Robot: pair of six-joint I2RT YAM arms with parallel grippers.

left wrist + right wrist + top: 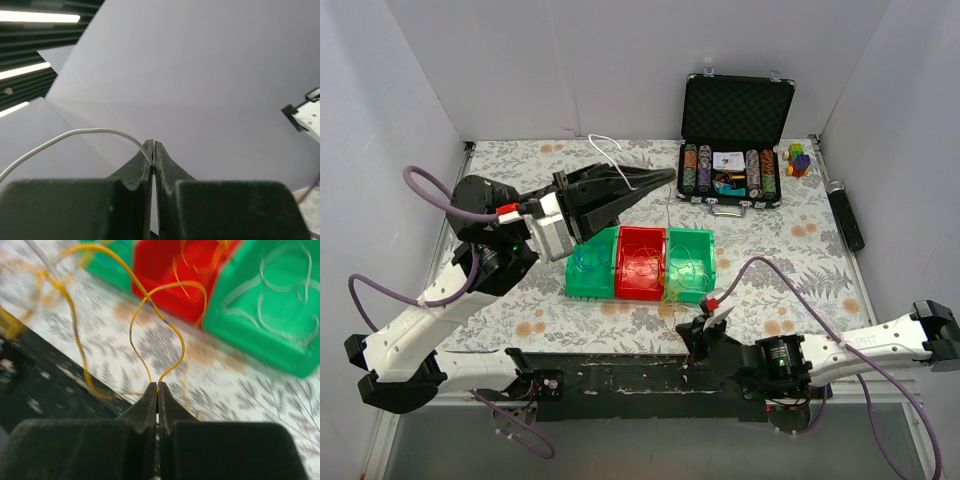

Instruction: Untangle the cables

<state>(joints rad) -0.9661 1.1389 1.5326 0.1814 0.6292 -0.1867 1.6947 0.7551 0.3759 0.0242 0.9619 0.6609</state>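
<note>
My left gripper (663,178) is raised above the bins and points right, shut on a thin white cable (75,132) that arcs off to the left from its tips (153,145); the white cable's loop (606,145) shows behind the arm. Low at the table's front edge, my right gripper (687,331) is shut on a yellow cable (170,369), pinched at its tips (157,386). Loose loops of that yellow cable (671,296) lie in front of the bins. More cable loops rest inside the bins.
Three bins stand side by side mid-table: a green bin (588,285), a red bin (640,288) and a second green bin (692,290). At the back right are an open black chip case (735,105), coloured blocks (799,160) and a black tool (846,216). White walls enclose the table.
</note>
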